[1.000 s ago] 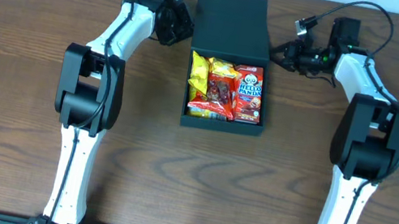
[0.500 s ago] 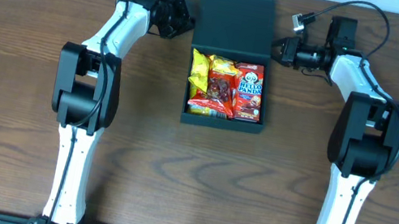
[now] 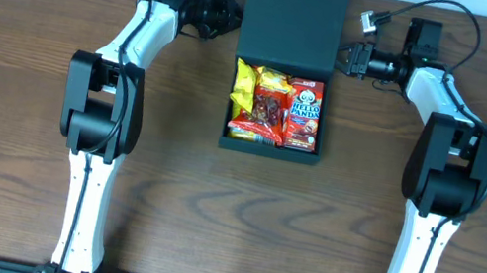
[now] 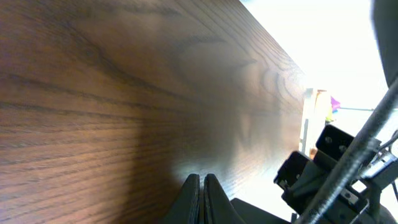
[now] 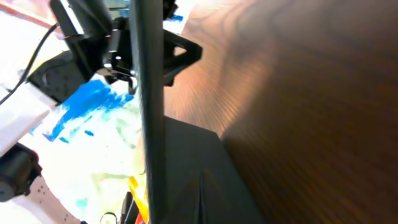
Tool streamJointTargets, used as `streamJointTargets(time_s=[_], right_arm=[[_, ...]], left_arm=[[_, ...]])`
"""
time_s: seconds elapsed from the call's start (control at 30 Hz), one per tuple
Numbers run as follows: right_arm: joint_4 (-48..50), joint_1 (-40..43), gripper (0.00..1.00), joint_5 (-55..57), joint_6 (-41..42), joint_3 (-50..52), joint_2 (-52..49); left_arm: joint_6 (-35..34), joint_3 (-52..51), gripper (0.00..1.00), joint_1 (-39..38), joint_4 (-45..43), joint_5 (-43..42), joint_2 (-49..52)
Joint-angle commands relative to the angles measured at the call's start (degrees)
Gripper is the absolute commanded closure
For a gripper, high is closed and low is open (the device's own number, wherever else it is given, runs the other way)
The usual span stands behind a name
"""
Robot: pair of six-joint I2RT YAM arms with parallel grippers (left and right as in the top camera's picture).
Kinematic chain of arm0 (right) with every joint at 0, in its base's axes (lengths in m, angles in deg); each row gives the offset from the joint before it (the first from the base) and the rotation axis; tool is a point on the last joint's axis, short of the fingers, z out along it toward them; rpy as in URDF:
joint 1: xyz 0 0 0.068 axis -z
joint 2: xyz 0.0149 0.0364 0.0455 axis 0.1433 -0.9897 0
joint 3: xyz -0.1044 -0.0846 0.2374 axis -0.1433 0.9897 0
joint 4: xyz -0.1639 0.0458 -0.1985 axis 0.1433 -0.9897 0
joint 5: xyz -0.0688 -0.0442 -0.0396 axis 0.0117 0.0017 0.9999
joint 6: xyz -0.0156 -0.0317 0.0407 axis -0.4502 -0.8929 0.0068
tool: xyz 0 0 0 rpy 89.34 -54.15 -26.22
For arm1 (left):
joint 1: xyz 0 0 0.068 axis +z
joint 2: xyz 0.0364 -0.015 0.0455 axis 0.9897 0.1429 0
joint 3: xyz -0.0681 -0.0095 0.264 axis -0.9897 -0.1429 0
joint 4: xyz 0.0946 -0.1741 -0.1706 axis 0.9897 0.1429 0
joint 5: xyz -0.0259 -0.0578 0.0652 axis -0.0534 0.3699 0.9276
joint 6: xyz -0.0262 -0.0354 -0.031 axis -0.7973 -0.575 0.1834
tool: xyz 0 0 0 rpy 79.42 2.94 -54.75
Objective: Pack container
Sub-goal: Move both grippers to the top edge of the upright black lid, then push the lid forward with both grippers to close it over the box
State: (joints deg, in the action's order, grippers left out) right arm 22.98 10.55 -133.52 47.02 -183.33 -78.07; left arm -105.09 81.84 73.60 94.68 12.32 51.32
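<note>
Beside the container's (image 3: 269, 148) raised lid (image 3: 297, 5), I am beginning the closing step, left gripper (image 3: 228, 19) and right gripper (image 3: 342, 57) both pinched empty; next, I judge, folding it over the snacks (image 3: 276, 108).

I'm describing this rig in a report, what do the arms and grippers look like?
The left arm and right arm match: white tubular links with bulky black joint housings. The left gripper and right gripper are black with slim dark fingers. A thin black cable loops by each wrist.
</note>
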Motion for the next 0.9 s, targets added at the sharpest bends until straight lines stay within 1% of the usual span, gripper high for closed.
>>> streamJointTargets(time_s=[0.0,0.13,0.3,0.53,0.7,0.87], right_arm=[[2.67,-1.16,0.98,-8.98,0.92,-0.20,-0.48],[9.90,-1.16,0.98,-10.88,7.17,-0.20,-0.46],[22.71,-1.16,0.98,-10.88,18.95,-0.20,-0.46],[45.99,-1.18,0.98,-10.88,40.17,-0.20,-0.46],[60.43,-1.20,0.98,-10.88,53.68,-0.20,-0.46],[71.23,-1.60,0.99,-10.88,63.84,-0.20,-0.46]], left_arm=[[0.92,0.22,0.94,-0.42,-0.33,-3.48,0.90],[1.70,0.22,0.94,-0.39,-0.46,-4.55,0.83],[1.66,0.48,0.94,-0.31,-3.02,-7.28,0.70],[1.64,3.23,0.94,-0.31,-4.72,-10.40,0.70],[1.68,5.97,0.94,-0.31,-4.72,-13.09,0.70],[1.68,8.35,0.94,-0.42,-4.68,-17.64,0.70]])
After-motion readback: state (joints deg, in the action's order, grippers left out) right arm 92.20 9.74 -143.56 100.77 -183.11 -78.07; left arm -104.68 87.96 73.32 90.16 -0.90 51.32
